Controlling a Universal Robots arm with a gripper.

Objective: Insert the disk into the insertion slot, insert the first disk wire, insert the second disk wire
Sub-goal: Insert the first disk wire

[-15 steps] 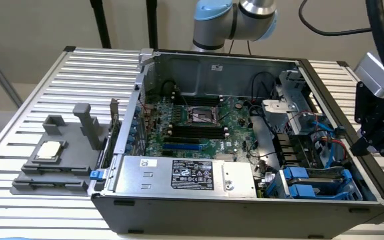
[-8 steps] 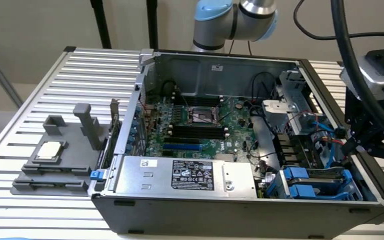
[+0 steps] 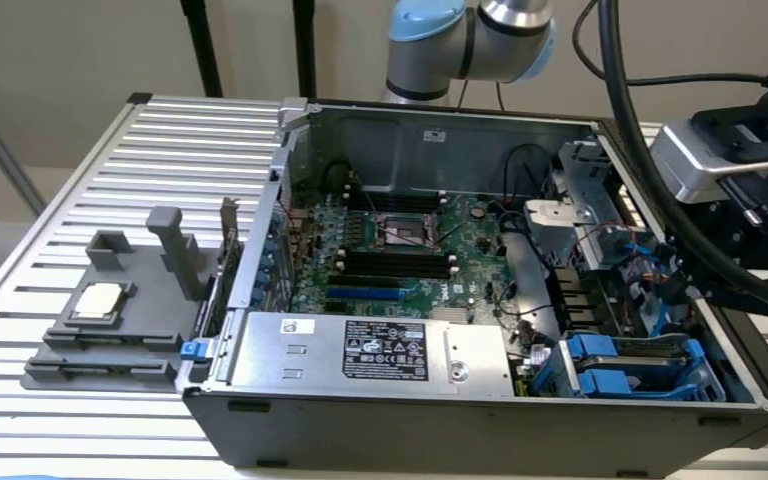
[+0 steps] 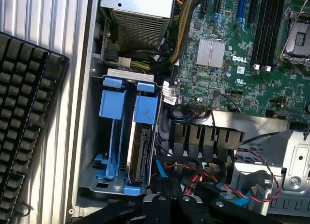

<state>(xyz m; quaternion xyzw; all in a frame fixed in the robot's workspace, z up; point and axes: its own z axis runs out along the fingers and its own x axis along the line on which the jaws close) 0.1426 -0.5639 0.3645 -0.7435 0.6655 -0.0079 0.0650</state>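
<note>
Blue rails are holding the disk, which is sitting on edge inside the slot at a corner of the open case. You are looking at a drive that appears seated, though how fully is hard to judge. Your hand is hovering just beside the slot, fingers pressed together, close to the red wires; whether it is pinching one, you cannot tell. The case is lying on its side on the bench, presenting the bay upward for access.
</note>
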